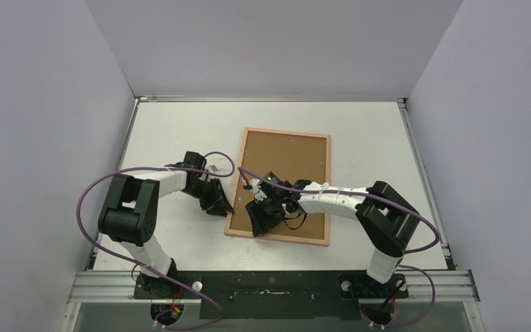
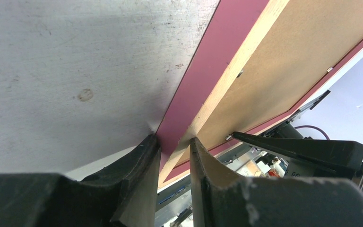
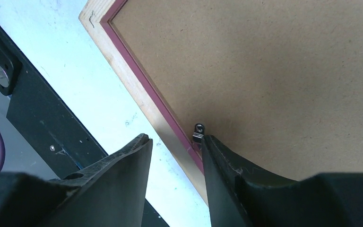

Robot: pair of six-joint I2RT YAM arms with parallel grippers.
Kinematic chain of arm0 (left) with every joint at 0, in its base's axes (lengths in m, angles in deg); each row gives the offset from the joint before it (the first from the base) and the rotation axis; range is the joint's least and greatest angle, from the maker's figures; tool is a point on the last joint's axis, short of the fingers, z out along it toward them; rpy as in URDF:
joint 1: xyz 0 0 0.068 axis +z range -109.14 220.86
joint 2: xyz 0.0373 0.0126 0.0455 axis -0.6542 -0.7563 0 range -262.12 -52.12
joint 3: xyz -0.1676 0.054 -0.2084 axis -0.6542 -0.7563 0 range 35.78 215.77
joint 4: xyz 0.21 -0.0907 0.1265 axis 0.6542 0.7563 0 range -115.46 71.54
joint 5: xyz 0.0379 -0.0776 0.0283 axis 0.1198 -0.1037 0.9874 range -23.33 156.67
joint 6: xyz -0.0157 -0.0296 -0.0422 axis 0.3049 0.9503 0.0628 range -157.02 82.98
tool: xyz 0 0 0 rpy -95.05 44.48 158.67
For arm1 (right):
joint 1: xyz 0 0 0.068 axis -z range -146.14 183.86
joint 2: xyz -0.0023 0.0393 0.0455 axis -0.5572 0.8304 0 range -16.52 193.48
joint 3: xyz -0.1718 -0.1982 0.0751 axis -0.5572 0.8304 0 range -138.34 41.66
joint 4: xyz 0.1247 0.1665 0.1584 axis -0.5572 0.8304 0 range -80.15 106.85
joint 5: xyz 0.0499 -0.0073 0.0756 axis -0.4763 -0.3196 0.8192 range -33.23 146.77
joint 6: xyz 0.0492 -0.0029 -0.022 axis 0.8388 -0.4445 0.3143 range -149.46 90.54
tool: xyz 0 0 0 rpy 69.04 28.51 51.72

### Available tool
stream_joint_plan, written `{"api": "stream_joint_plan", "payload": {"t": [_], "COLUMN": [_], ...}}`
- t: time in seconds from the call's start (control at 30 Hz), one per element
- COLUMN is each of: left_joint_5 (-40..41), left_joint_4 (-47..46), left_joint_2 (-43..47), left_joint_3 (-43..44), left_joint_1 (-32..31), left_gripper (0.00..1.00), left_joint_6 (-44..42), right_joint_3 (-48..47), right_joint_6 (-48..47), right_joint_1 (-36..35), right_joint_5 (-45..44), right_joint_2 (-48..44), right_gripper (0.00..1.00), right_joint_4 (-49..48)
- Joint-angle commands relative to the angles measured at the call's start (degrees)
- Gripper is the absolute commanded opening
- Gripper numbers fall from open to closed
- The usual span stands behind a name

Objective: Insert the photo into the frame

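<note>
Frame: the pink-edged picture frame [image 1: 287, 131] lies back-up on the white table [image 1: 359, 138], between the two arms, its long sides running away from the bases.
Backing board: a plain brown board [image 1: 290, 166] fills the frame's opening.
Left gripper: the left gripper [image 2: 174, 139] sits at the frame's left rail, close to the near-left corner.
Left fingers: narrow and pinching that rail, one on the pink outer side and the other on the pale wood back.
Right gripper: the right gripper [image 3: 172, 138] hangs over the frame's near rail.
Right fingers: parted and holding nothing, one over the table and one over the board.
Clip: a small metal tab [image 3: 198, 131] lies at the board's edge, just beside the inner right finger.
</note>
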Motion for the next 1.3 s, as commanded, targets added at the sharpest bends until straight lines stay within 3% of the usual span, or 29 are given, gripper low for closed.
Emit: {"api": "stream_joint_plan", "payload": {"t": [0.0,0.37,0.73,1.07,1.27], "left_joint_5": [6.32,4.53,2.68,2.29,2.43], "left_joint_4": [-3.20,-4.77,-6.13,-4.48,-4.58], "left_joint_2": [-2.81,-3.28,-3.10,-1.65,-2.26], "left_joint_3": [0.06,-0.50,-2.07,-0.58,0.00], "left_joint_1": [-0.30,-0.33,-0.43,0.65,1.02], "left_gripper": [0.20,0.20,0.19,0.19,0.20], "left_joint_6": [0.49,1.02,1.71,0.68,0.35], "right_joint_3": [2.21,2.64,4.57,2.56,1.86], "right_joint_6": [0.82,4.14,10.55,9.72,9.85], "right_joint_1": [-0.78,-0.83,-1.08,3.35,3.97], "right_joint_5": [1.61,3.07,-1.00,-7.78,-5.37], "right_joint_2": [-0.27,1.70,1.35,-12.70,-9.74], "right_gripper": [0.43,0.40,0.45,0.52,0.50], "right_joint_4": [5.03,-0.97,-9.94,-2.23,-3.92]}}
